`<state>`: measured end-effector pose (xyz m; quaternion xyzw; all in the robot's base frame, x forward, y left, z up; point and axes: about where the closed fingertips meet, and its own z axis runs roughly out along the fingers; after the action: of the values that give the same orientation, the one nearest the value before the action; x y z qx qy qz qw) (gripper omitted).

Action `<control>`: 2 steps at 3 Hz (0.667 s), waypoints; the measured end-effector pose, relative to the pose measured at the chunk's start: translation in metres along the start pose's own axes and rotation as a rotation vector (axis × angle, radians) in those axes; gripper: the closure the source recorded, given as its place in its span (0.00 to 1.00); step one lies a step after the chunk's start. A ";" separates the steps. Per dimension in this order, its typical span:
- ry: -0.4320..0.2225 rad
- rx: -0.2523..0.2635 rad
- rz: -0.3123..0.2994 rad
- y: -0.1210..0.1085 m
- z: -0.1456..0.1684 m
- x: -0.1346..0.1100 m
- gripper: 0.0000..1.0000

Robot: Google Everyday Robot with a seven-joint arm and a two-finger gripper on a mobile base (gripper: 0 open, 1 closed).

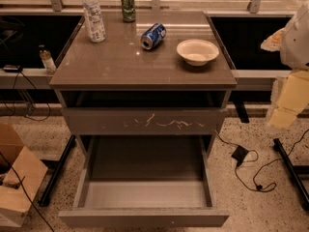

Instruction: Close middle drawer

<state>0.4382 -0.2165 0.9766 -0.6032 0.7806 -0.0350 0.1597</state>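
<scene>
Nearest us, the middle drawer [145, 217] stands pulled out toward the near edge, plain front lowest in view. Above it the scratched drawer front [145, 122] sits closed. On the cabinet top [120, 62] we count one clear bottle [93, 16] at far left, one green can [128, 7] upright behind, one blue can [153, 36] on its side and one white bowl [197, 51] to the right. We cannot read their labels. The gripper [285, 105] hangs at the right edge, well apart from the drawer, and we cannot tell its state.
</scene>
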 end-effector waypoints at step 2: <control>0.000 0.000 0.000 0.000 0.000 0.000 0.13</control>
<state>0.4382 -0.2165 0.9766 -0.6032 0.7806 -0.0350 0.1597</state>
